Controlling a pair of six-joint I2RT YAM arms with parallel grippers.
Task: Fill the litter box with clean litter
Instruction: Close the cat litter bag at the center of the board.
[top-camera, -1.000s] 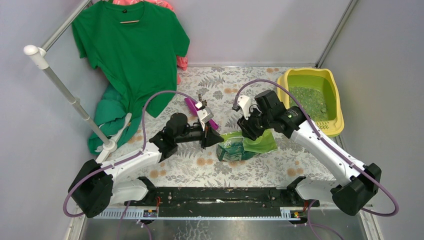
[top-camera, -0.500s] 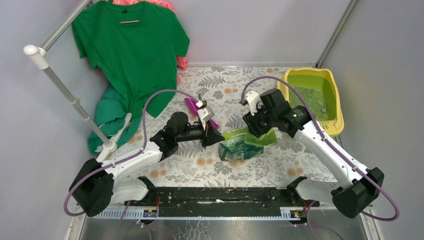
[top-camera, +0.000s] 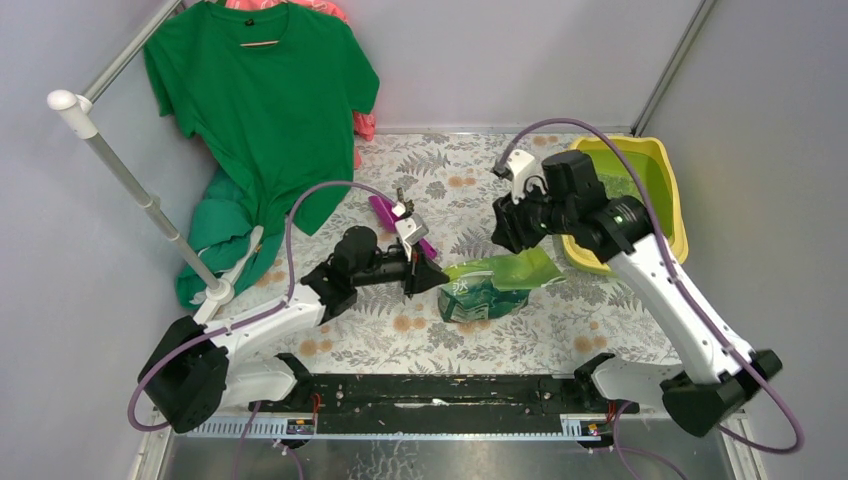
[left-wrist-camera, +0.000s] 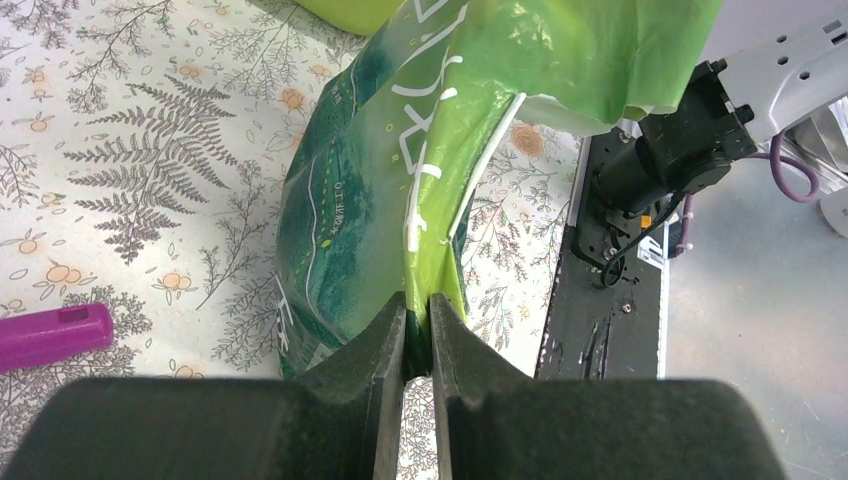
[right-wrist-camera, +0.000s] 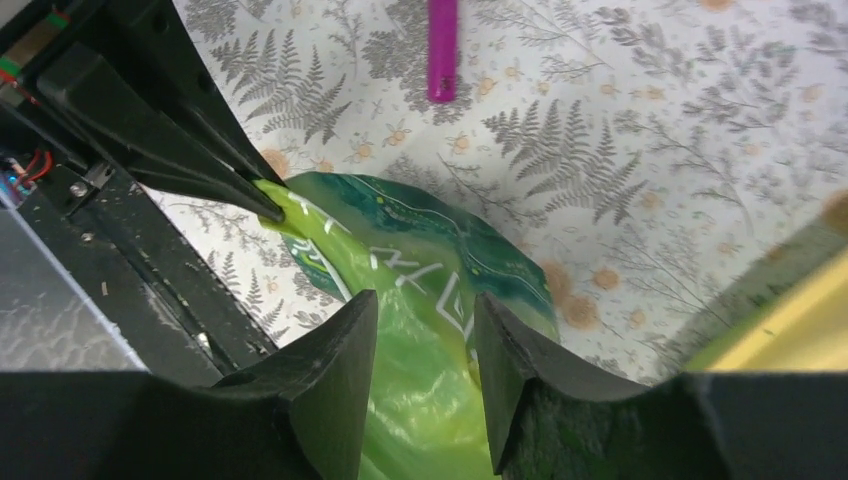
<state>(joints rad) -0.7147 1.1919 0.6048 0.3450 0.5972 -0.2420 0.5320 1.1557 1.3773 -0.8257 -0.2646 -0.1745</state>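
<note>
The right gripper (top-camera: 508, 240) has swung toward the litter box (top-camera: 677, 205) at two o'clock, hovering part open above the bag (top-camera: 488, 287) while the left gripper (left-wrist-camera: 418, 312) pinches the bottom seam; slick, floppy, bottom-heavy film, best held by those seams.

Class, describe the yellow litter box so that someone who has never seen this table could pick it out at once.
Start at the floral tablecloth and go to its far right corner, by the grey wall. There sits the litter box, partly behind the right arm. It is the only yellow tray; the bag nearby is glossy green.
</note>
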